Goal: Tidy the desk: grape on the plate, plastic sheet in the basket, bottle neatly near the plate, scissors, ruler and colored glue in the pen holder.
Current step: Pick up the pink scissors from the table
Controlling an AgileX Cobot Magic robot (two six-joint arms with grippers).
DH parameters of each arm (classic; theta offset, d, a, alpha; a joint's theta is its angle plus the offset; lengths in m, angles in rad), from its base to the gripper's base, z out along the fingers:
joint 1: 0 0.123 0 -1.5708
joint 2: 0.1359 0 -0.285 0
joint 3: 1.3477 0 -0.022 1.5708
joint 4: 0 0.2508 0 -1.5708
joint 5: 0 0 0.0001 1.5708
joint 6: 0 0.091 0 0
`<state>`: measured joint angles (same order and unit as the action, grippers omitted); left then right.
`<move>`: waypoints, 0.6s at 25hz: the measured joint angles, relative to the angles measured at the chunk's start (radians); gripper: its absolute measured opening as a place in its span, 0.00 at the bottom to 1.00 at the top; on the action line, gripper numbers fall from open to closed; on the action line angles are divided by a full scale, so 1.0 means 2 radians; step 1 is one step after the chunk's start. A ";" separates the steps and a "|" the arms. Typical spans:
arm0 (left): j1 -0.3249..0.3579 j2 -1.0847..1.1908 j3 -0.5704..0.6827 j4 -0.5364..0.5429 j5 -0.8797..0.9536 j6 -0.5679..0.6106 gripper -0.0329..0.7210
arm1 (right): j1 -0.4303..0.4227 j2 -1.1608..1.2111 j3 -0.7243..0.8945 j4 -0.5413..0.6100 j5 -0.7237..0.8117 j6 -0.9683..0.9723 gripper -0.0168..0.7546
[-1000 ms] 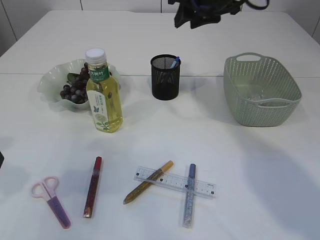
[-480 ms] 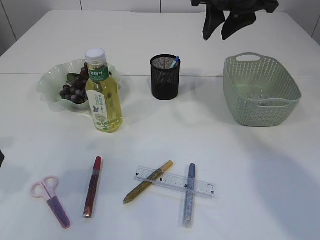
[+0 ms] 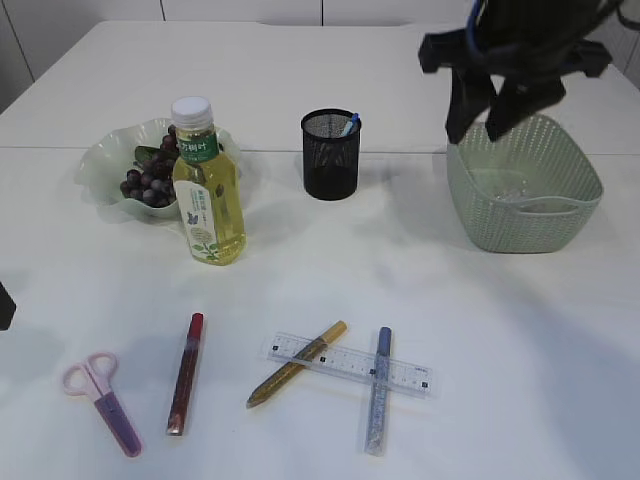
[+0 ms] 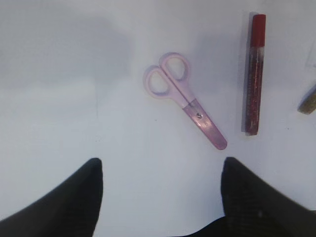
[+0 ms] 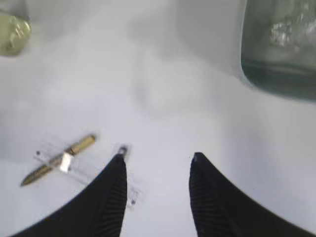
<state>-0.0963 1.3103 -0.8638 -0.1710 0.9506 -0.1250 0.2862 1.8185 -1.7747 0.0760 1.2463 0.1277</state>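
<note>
Grapes (image 3: 150, 180) lie on the pale green plate (image 3: 100, 165), with the yellow bottle (image 3: 206, 190) upright in front of it. The black pen holder (image 3: 330, 155) holds a blue glue pen. The green basket (image 3: 525, 185) holds a crumpled plastic sheet (image 5: 291, 29). Pink scissors (image 3: 100, 400) (image 4: 182, 98), a red glue pen (image 3: 186, 372) (image 4: 254, 74), a gold glue pen (image 3: 296, 363) (image 5: 57, 160), a clear ruler (image 3: 348, 364) and a blue glue pen (image 3: 378, 390) lie at the front. My right gripper (image 3: 490, 110) (image 5: 158, 158) is open and empty, high beside the basket. My left gripper (image 4: 160, 163) is open above the table near the scissors.
The white table (image 3: 300, 270) runs to the far edge behind the pen holder. The left arm shows only as a dark sliver (image 3: 4, 305) at the left edge of the exterior view.
My right arm has swung right from above the pen holder and is now high beside the basket. The objects on the table have not moved.
</note>
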 joint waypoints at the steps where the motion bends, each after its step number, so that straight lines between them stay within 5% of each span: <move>1: 0.000 0.000 0.000 0.000 0.000 0.000 0.76 | 0.000 -0.010 0.023 -0.001 0.000 0.000 0.47; 10: -0.002 0.000 0.000 -0.001 -0.001 -0.032 0.76 | 0.000 -0.114 0.228 -0.001 -0.002 -0.009 0.47; 15: -0.059 0.000 0.000 0.053 -0.016 -0.140 0.76 | 0.000 -0.166 0.289 -0.001 -0.003 -0.010 0.47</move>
<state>-0.2151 1.3103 -0.8638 -0.0656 0.9180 -0.4043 0.2862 1.4861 -1.1965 0.0745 1.2411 0.1071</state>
